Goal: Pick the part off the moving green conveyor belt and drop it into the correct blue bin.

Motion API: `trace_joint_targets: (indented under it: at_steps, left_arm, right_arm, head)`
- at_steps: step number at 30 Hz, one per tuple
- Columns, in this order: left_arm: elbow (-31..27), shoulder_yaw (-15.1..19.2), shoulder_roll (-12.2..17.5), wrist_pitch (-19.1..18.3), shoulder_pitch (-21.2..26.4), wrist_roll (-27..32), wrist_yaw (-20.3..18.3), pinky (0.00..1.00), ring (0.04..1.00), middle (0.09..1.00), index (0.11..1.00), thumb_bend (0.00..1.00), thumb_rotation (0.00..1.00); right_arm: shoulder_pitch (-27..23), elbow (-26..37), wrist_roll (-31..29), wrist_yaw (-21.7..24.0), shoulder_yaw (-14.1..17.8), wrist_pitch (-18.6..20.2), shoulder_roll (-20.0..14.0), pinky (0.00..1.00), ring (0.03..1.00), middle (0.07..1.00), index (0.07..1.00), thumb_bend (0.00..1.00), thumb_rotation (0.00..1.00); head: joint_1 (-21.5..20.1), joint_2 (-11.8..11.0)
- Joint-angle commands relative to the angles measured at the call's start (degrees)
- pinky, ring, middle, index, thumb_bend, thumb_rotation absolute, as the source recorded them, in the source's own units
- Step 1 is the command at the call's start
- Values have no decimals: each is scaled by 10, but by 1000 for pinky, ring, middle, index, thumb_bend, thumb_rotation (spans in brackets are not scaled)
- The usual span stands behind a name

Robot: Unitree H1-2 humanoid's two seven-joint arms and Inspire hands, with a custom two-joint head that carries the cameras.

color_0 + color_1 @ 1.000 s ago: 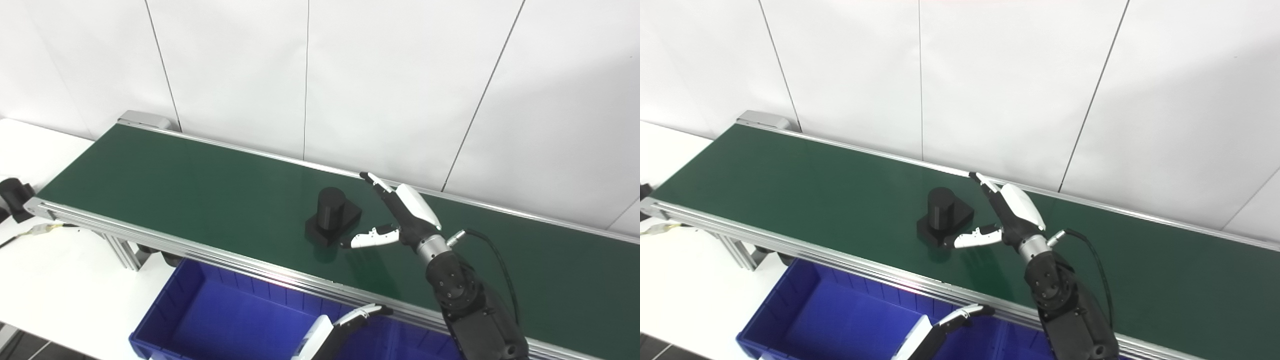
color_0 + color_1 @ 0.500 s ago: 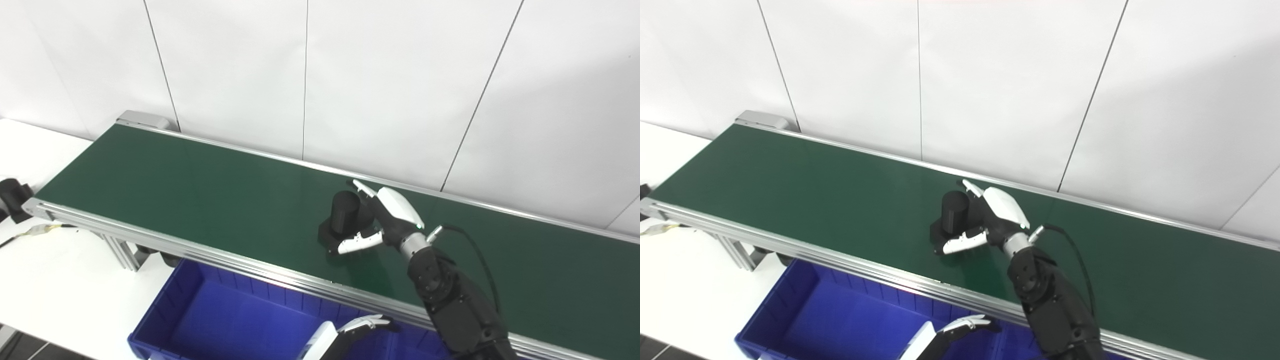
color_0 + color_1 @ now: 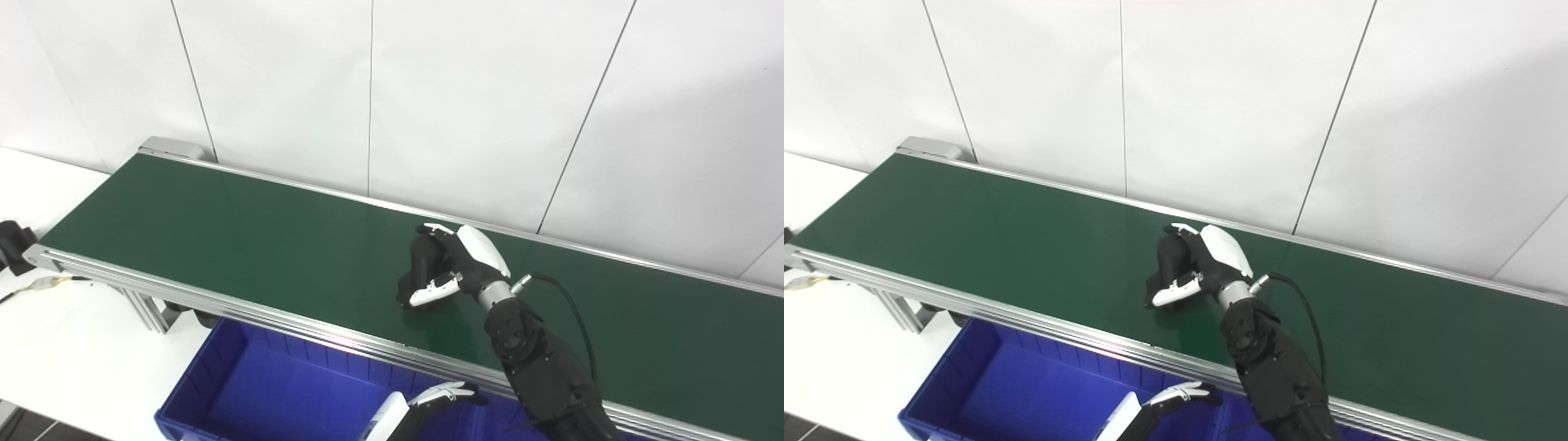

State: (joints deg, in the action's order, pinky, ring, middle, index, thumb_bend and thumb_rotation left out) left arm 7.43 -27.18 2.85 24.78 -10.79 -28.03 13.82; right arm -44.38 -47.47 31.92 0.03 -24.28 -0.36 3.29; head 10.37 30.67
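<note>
The black part (image 3: 422, 269) sits on the green belt (image 3: 245, 233), roughly mid-width, and the right hand (image 3: 456, 266) is wrapped around it from the right: fingers curl over the upright cylinder's far side while the thumb presses in low at the near side, over the flat base. So the hand is pinching the part, though the base seems to rest on the belt, not lifted yet. The cylinder's long axis stands roughly upright, leaning slightly toward the hand.

What matters next is where the blue bin (image 3: 202, 392) lies from the grasp: below the belt's near rail, toward the robot and to the left. The lift probably has to clear that rail before moving down.

The left hand (image 3: 444, 392) hovers low over the bin, fingers loosely spread, holding nothing, well apart from the part.
</note>
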Motion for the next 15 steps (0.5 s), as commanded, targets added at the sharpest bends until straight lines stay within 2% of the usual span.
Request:
trace_joint_targets:
  at_steps: [1, 2, 4, 10, 11, 15]
  left_arm:
    - [-18, 0, -5, 21, 3, -2, 7, 832, 874, 861, 768, 874, 349]
    - [-18, 0, -5, 21, 3, -2, 8, 831, 873, 861, 767, 873, 349]
    - [-20, 0, -5, 21, 2, -2, 8, 832, 873, 860, 767, 872, 350]
    - [-26, 5, -7, 19, -2, 2, -1, 837, 879, 865, 767, 866, 358]
    - [-27, 6, -8, 19, -2, 5, -5, 839, 882, 867, 768, 866, 357]
    - [-29, 9, -10, 20, -3, 5, -8, 836, 878, 865, 765, 861, 352]
  right_arm:
    - [-24, 6, -2, -15, 0, -24, 8, 371, 436, 453, 571, 531, 1]
    - [-22, 7, -2, -19, 0, -22, 8, 305, 371, 432, 546, 519, 0]
    - [-20, 11, 0, -21, -2, -13, 7, 283, 348, 426, 538, 516, 0]
    - [-13, 25, 13, -24, -9, 15, 5, 283, 364, 422, 528, 517, 0]
    - [-11, 28, 16, -25, -10, 18, 4, 289, 365, 457, 542, 510, 0]
    - [-5, 36, 24, -29, -13, 28, 1, 299, 374, 478, 544, 508, 0]
  head:
    - [0, 0]
    - [0, 2]
    - [0, 4]
    - [-2, 8]
    - [-2, 8]
    - [-1, 10]
